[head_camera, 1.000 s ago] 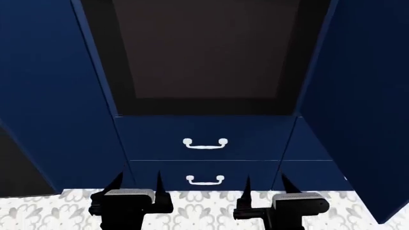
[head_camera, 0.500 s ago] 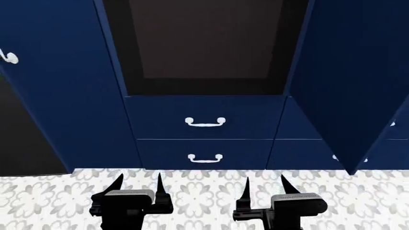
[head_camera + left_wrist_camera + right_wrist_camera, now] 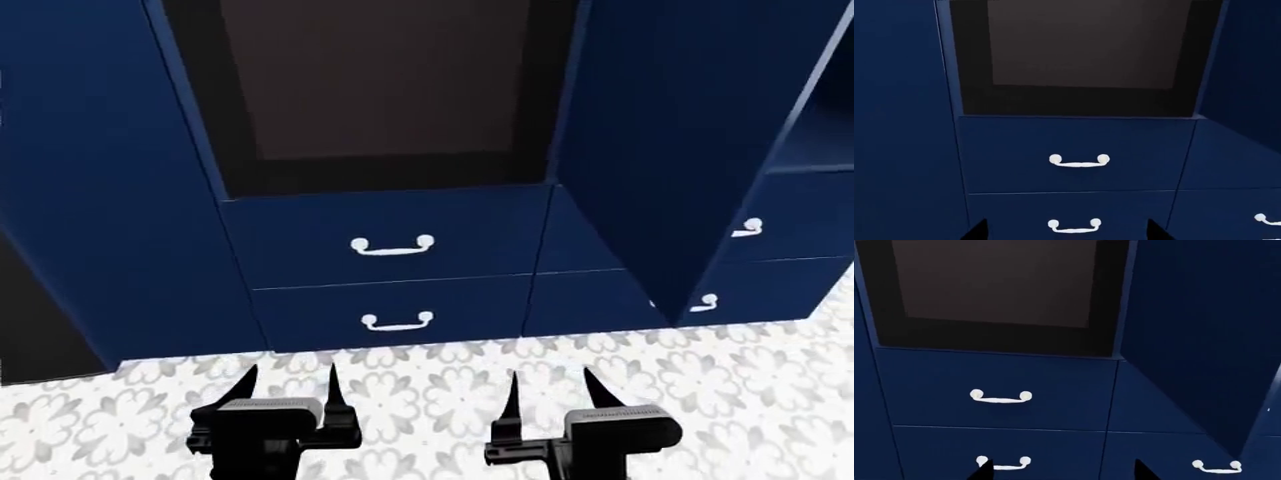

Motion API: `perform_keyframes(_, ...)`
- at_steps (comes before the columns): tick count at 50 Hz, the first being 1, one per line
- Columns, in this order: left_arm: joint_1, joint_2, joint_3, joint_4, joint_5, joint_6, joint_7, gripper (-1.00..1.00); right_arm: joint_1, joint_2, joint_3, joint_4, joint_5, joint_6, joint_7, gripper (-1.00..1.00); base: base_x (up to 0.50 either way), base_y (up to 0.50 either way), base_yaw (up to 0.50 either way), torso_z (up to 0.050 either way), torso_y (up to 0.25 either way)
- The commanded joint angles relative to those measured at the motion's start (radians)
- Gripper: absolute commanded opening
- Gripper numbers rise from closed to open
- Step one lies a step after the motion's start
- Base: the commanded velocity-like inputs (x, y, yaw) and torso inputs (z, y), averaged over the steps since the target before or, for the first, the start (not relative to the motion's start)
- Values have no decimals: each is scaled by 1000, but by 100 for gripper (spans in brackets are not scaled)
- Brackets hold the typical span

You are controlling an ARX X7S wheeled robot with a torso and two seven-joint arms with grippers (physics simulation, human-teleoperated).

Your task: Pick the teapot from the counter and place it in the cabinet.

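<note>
The teapot shows in none of the three views, so its place relative to either hand cannot be told. The counter is likewise out of sight.

In the head view, the left hand [image 3: 286, 385] and the right hand [image 3: 547, 388] hang side by side, low over the patterned floor tiles [image 3: 427, 375]. Each has its dark pointed fingers standing well apart, with nothing between them and nothing touched. In the wrist views only the finger ends show at the frame edge, also spread.

Ahead of both hands stands the cabinet [image 3: 380, 90], dark navy, its open compartment a dim, grey-brown recess. Its door [image 3: 667, 150] is swung out on the right side. Directly under the recess sit two navy drawers, one above the other: the upper drawer [image 3: 394, 245] and the lower drawer [image 3: 398, 321], each with a white curved handle. Further drawers [image 3: 747, 228] with the same handles lie to the right, partly behind the door.
</note>
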Motion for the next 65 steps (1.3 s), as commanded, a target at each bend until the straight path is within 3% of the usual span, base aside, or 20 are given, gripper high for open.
perform_keyframes(1, -1, -8, 9, -1, -11, 1, -9, 100, 0, 8, -13, 0, 5, 0, 7, 100, 0, 0, -500, 0, 0)
perform_keyframes(65, -12, -40, 52, -17, -50, 16, -46, 100, 15, 39, -54, 16, 31, 1, 54, 100, 0, 0, -500, 0, 0)
